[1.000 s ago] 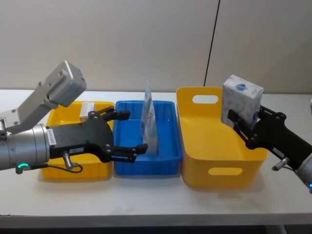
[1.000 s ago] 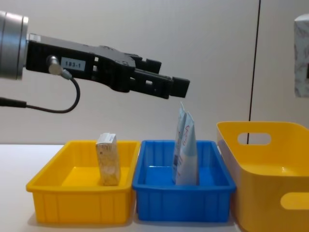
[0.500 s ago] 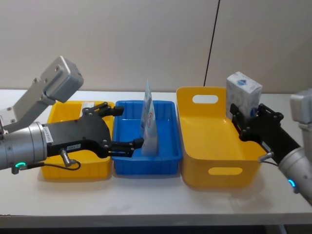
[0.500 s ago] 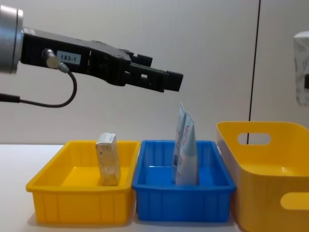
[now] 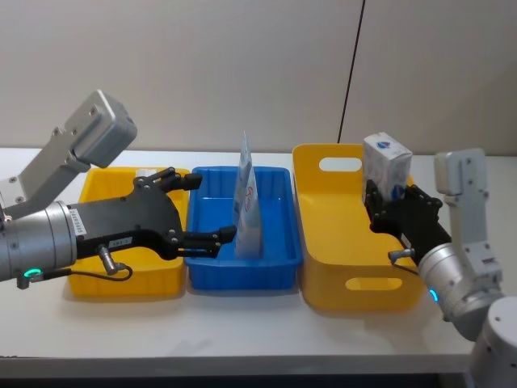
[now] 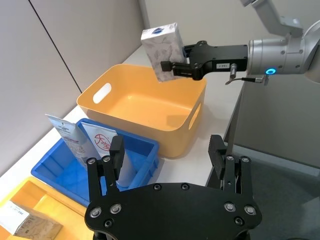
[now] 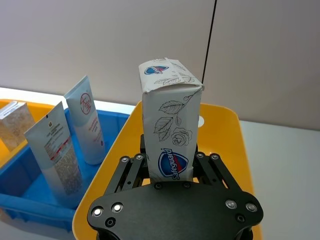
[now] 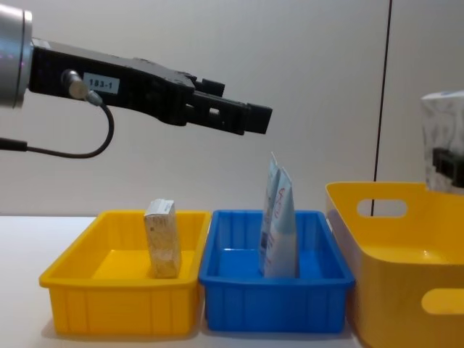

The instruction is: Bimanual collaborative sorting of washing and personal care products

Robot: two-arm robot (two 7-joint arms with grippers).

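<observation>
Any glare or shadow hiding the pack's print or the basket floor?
Right wrist view: no glare; the print on the white pack reads plainly in the right gripper. Left wrist view: one soft shadow on the yellow basket floor, hiding nothing. Chest view: frame edge cuts the pack; open left gripper hangs above the blue tray.

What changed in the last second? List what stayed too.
The right gripper, still shut on the white leaf-print pack, lowered it inward over the yellow basket. The open left gripper drew back slightly. The two tubes in the blue tray and the beige carton in the yellow tray stayed put.
</observation>
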